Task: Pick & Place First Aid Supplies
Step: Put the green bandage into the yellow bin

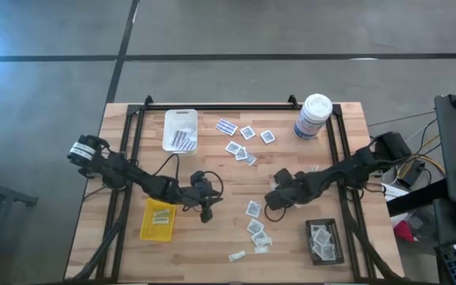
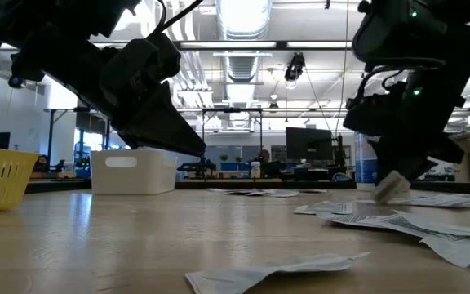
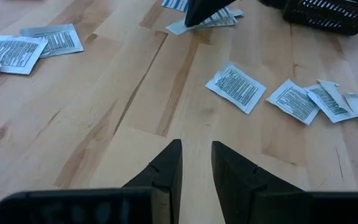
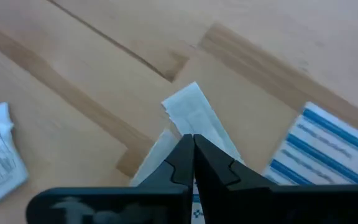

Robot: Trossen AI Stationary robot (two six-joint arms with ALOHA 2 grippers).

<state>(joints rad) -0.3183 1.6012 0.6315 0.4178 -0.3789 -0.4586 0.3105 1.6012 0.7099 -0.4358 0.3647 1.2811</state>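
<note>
A slatted wooden table (image 1: 212, 245) is seen from above, with grey floor around it and an office room beyond. The right tool (image 4: 193, 144) is pressed together on a small pale packet (image 4: 191, 115), which sticks out just ahead of its tips; a blue-striped strip (image 4: 328, 152) lies just beside the tool on the wood. In the low view the packet (image 2: 392, 186) hangs from the tool close above the table, so it is judged that the lift is only beginning. The black tray (image 1: 324, 241) stands near this tool, towards the table's front edge, with packets already in it, though which tray this packet belongs in cannot be told.

The grip is taken at one edge only, so the packet should be raised slowly and kept level, lest it be peeled out of the tips. The striped strip beside it should be checked as left behind before the carry.

The left tool (image 3: 196, 163) hovers over bare wood, its fingers slightly apart and nothing between them; loose packets (image 3: 237, 88) lie ahead of it, and the yellow tray (image 1: 158, 220) is close behind it.
</note>
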